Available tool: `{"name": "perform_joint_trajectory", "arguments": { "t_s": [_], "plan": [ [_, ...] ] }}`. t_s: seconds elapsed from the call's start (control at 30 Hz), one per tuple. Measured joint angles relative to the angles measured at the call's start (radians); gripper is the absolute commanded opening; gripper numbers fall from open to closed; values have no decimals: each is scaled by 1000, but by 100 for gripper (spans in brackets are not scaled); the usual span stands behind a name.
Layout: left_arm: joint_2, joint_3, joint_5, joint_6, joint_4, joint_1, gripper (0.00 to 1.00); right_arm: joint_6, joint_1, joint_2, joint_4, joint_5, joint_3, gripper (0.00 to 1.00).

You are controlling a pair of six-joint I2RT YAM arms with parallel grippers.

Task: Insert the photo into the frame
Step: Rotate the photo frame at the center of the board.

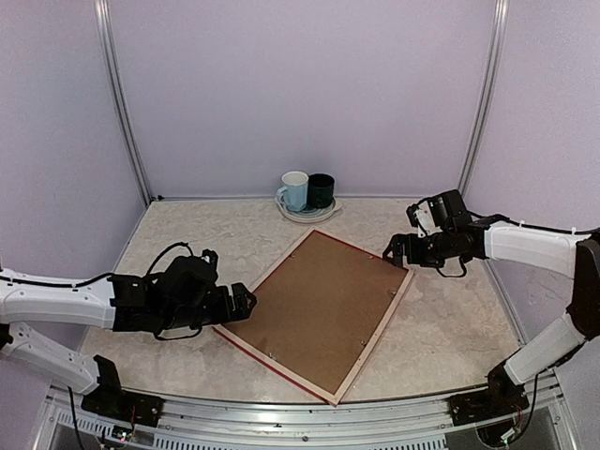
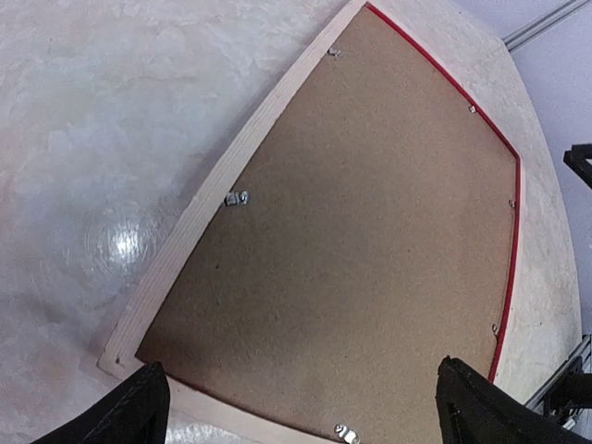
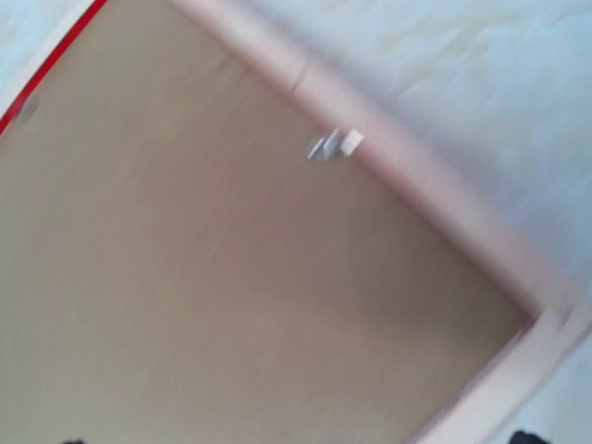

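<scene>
The frame (image 1: 379,330) lies face down in the middle of the table, its pale wood back up and a thin red line along two edges. A brown backing board (image 1: 319,314) fills it. The photo is hidden. My left gripper (image 1: 246,302) is open just above the frame's left corner. In the left wrist view its gripper (image 2: 305,400) has the frame's wood edge (image 2: 199,222) and the board (image 2: 370,231) between the black fingertips (image 2: 139,412). My right gripper (image 1: 394,251) is open at the frame's right corner. The blurred right wrist view shows the frame's corner (image 3: 416,176) and the board (image 3: 231,277) under the gripper (image 3: 296,438).
A pale blue mug (image 1: 294,190) and a dark mug (image 1: 321,189) stand on a plate (image 1: 307,214) at the back wall. Small metal clips (image 2: 238,197) sit along the inner edge of the frame's back. Purple walls close in three sides.
</scene>
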State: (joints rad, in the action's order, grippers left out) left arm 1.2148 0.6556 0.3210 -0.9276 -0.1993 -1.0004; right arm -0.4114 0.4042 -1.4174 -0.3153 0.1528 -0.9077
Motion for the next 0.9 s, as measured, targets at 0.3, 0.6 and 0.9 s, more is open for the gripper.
{"name": "perform_joint_trajectory", "arguments": {
  "t_s": [0.3, 0.6, 0.9],
  "plan": [
    [-56, -55, 9, -203, -123, -135, 99, 38, -123, -314, 126, 68, -183, 99],
    [46, -90, -29, -270, -90, -162, 99, 108, -163, -488, 146, 196, -291, 99],
    [136, -98, -57, -269, 3, -133, 99, 145, -163, -505, 146, 255, -296, 99]
  ]
}}
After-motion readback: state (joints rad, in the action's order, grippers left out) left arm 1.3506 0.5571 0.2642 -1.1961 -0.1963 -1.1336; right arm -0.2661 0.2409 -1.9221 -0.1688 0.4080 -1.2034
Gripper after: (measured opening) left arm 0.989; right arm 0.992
